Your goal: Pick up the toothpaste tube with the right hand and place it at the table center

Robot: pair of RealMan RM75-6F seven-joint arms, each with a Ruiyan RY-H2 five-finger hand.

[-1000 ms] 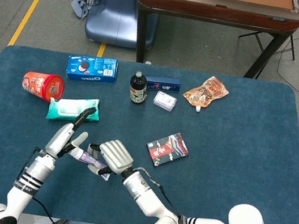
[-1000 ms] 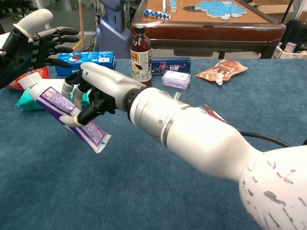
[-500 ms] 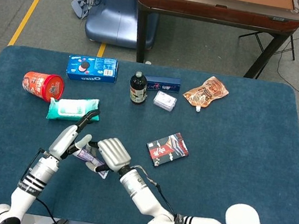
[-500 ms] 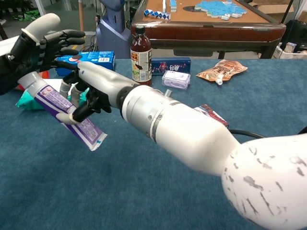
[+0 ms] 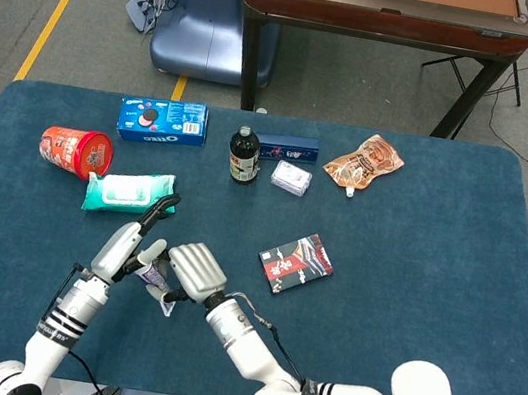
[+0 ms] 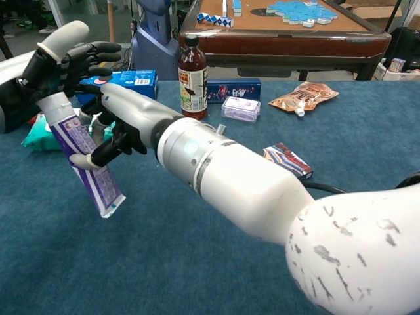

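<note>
Toothpaste first: from the head view, we see the white-and-purple toothpaste tube [image 5: 154,286] at the near-left of the blue-cloth counter [image 5: 420,234], caught between our two hands. Over the last second our white right hand [image 5: 193,272] has drifted a little left, carrying the tube with it, and our left hand [image 5: 126,244] has closed in alongside. The tube looks foreshortened here, its flat tail pointing toward the near edge. That means the pickup seems done, but the tube has moved away from the counter's centre, not toward it.

From the chest view, we see the right hand [image 6: 108,125] with fingers curled around the tube's [image 6: 82,152] middle, holding it clear of the cloth. The tube has swung from a shallow slant to a steep one: its long axis now runs nearly upright, white cap end up and to the left, crimped tail down toward the right. The dark left hand [image 6: 62,59] sits with fingers spread just above the cap; we cannot tell whether it touches. We judge the carry to the centre is not yet begun.
</note>
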